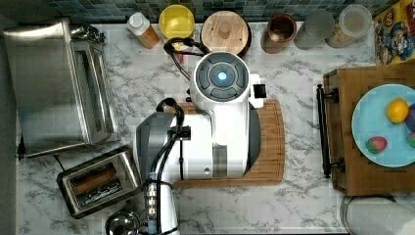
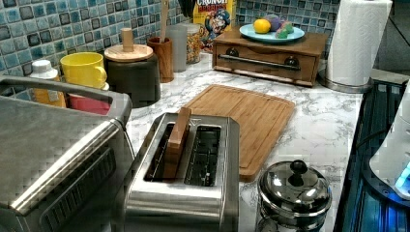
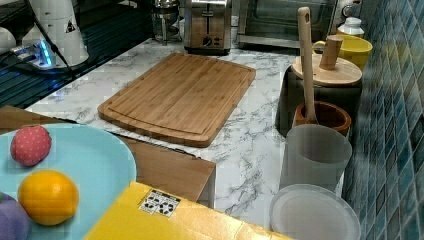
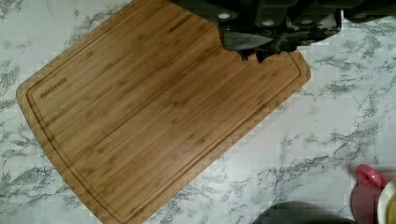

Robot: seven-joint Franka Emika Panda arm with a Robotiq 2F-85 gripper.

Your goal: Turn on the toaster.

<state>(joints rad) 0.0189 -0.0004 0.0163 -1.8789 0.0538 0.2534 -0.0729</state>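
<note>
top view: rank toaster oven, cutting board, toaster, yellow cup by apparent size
1. toaster oven
2. cutting board, partly hidden under the arm, so its place against the oven is unsure
3. toaster
4. yellow cup

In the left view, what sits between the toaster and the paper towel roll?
In the left view, the wooden cutting board lies flat between the toaster and the paper towel roll, with bare marble counter past it.

White marble worktop [image 1: 303, 196] here. Right under the fingers [image 4: 261, 44] sits a bamboo cutting board [image 4: 154, 112]. Off past one end of it sits the toaster [image 1: 98, 182] beside a big toaster oven [image 1: 54, 88] and a little lidded steel pot [image 2: 294, 189]; jars and a yellow mug [image 1: 176, 20] line the tiled wall.
</note>
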